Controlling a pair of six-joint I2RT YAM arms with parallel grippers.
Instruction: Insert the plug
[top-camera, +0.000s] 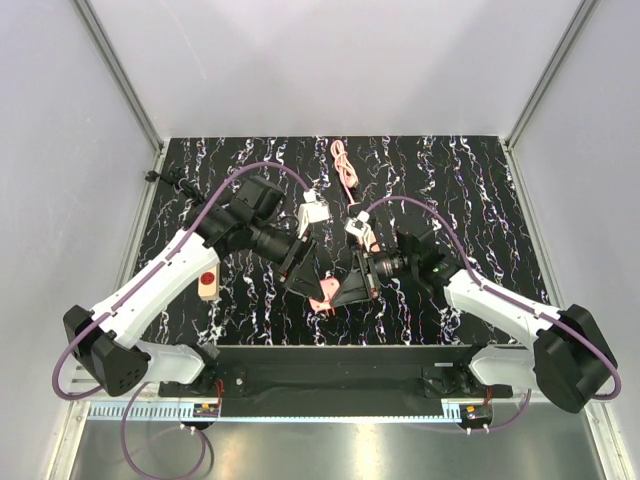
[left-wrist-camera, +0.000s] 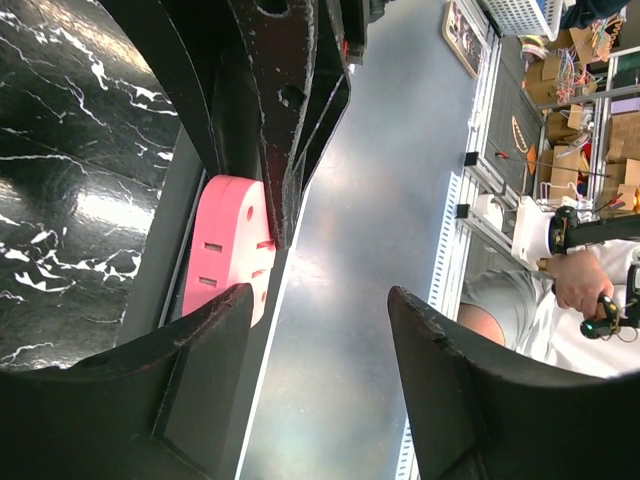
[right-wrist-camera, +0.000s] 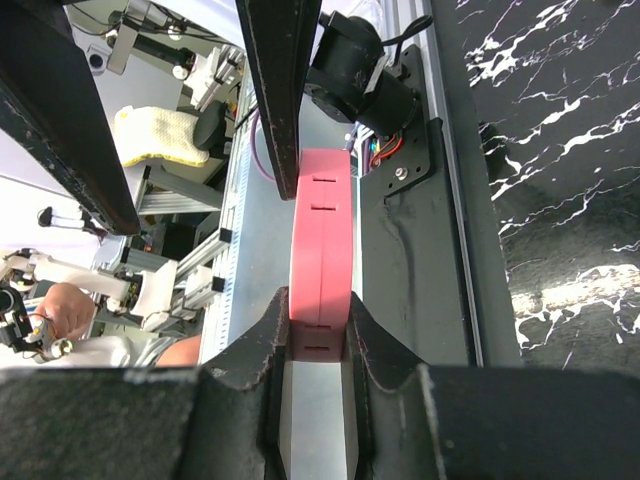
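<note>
The right hand (right-wrist-camera: 318, 318) pinched the pink strip (right-wrist-camera: 320, 220) by its end; the left hand (left-wrist-camera: 320, 300) hung open and empty beside it. A bump could have twisted it loose.

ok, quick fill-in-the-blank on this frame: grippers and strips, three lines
1. The right gripper has its fingers shut on a power strip coloured ___.
2. The left gripper has its fingers ___.
3. The beige strip on the table carries a round ___ spot.
Missing words: pink; open; red.
</note>
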